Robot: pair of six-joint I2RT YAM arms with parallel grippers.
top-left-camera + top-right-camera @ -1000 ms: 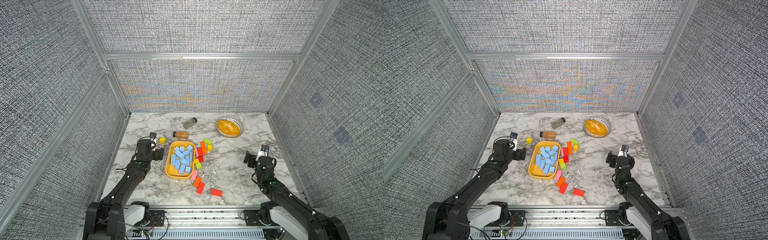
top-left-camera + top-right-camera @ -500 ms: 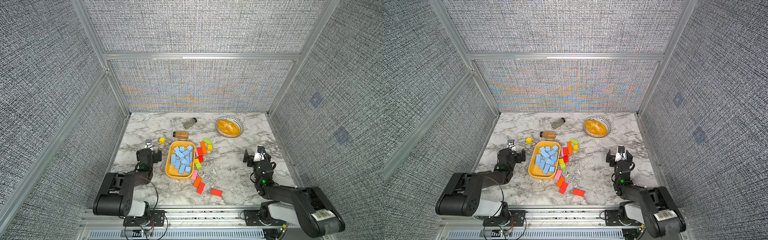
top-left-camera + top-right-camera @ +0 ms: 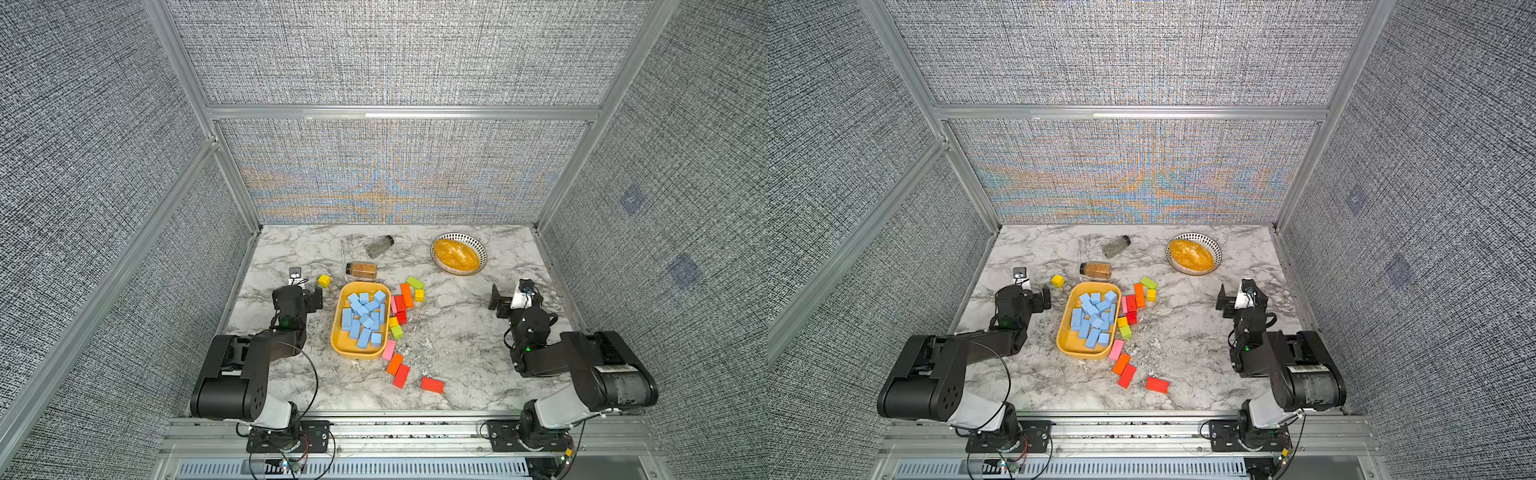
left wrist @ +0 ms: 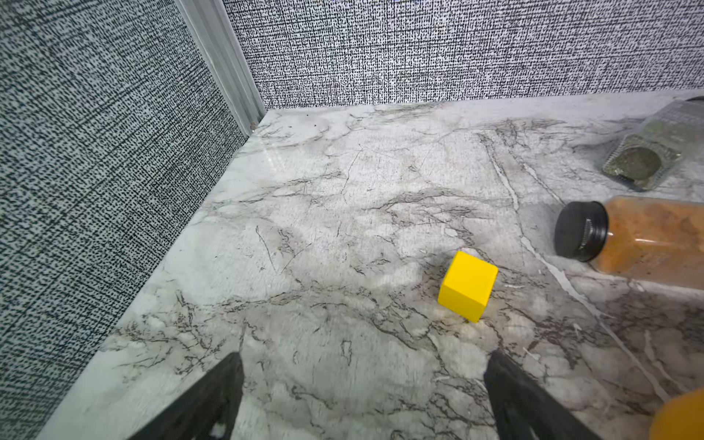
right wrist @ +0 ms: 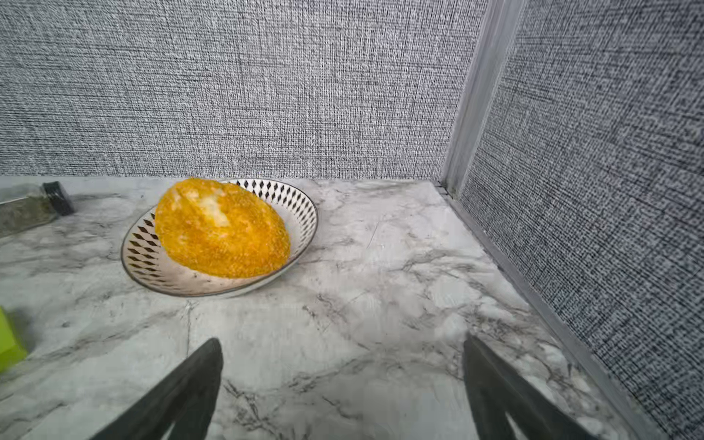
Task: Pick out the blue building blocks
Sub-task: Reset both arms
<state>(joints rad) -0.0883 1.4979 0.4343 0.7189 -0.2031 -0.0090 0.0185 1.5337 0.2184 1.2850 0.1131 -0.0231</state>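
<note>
Three grey woven-fabric walls (image 3: 395, 62) w/ aluminium frame bars (image 3: 399, 112) box in a glossy marble-look table (image 3: 457, 332), white w/ grey veins. Two black arms (image 3: 232, 374), matte, boxy joints, sit folded low at the near edge. On the left side the left gripper (image 4: 362, 362) hangs low over bare marble, jaws spread wide, holding nothing. On the right side the right gripper (image 5: 341, 343) is likewise spread wide & empty, facing the bowl (image 5: 143, 247).

Approx mid-table lies a yellow tray (image 3: 343, 345), smooth rounded rectangle w/ raised rim. That round bowl, white w/ black diamond pattern, sits back right & holds a grainy orange lump (image 5: 223, 232). Two clear square-sided bottles w/ black caps lie on their sides behind the tray: the orange-brown bottle (image 3: 362, 270) just beyond the tray's far rim, the grey-green bottle (image 3: 379, 246) farther back.

Matte blue blocks (image 3: 363, 318), cubes & longer bricks, lie piled loosely inside the tray in both top views. Red, orange, pink, yellow & green colored blocks (image 3: 401, 303) are strung along the tray's right side, several touching. One red brick (image 3: 432, 385) lies apart, nearer the front. Sharp-edged yellow cube (image 4: 468, 285) sits left of the tray's far end, near the left gripper.
</note>
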